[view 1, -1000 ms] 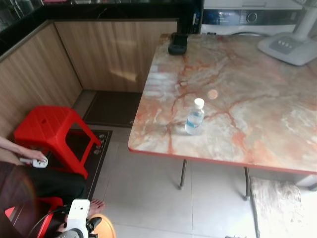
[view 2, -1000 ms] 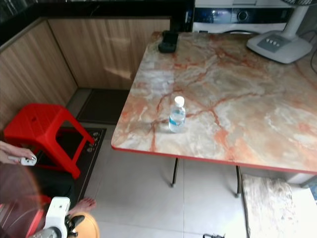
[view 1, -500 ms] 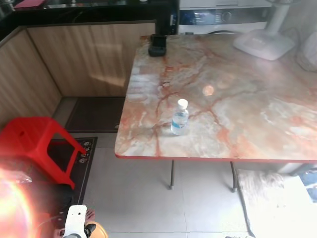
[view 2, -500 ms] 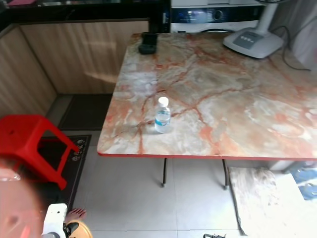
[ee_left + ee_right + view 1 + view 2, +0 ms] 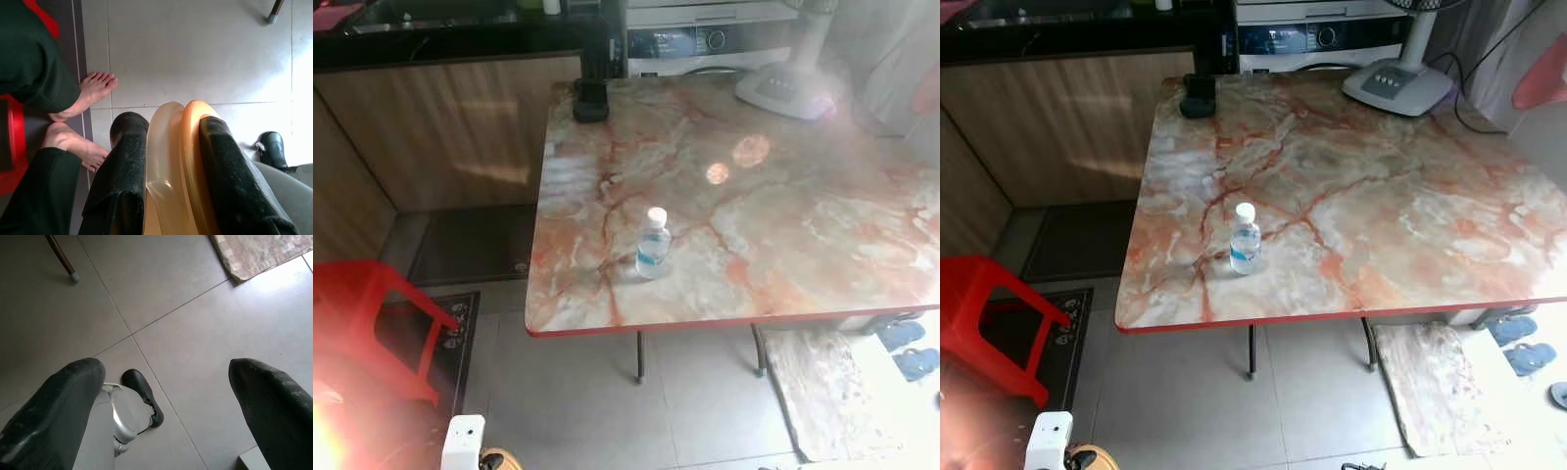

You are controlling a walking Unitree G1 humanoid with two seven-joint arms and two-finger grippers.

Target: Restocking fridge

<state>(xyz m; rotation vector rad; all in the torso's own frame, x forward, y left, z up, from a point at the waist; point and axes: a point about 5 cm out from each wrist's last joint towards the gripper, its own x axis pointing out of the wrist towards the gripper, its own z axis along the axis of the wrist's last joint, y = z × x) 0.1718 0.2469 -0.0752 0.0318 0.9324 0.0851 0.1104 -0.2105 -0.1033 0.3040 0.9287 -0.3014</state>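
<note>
The bottle [image 5: 652, 245] stands upright on the table [image 5: 803, 225], long axis vertical, white cap up, near the front edge, well ahead of and above both end effectors. The left end effector [image 5: 168, 161] hangs low, pinching two plates [image 5: 181, 161] (orange and pale, edge-on). The right end effector [image 5: 168, 387] hangs spread over floor tiles.

A home kitchen, lived in: marble-patterned table [image 5: 1351, 215] with red edging on pale floor tiles [image 5: 1195, 401], wood-fronted cabinets [image 5: 1067, 122] under a black countertop [image 5: 1058, 37], a front-loading washing machine [image 5: 1317, 37] against the back wall. Desk fan base [image 5: 1398, 86] on the tabletop, red plastic stool [image 5: 984, 313], dark mats [image 5: 1062, 255], slippers [image 5: 1518, 343] by a worn rug [image 5: 1435, 387]. Bare feet [image 5: 85, 110] of a person on the floor.
</note>
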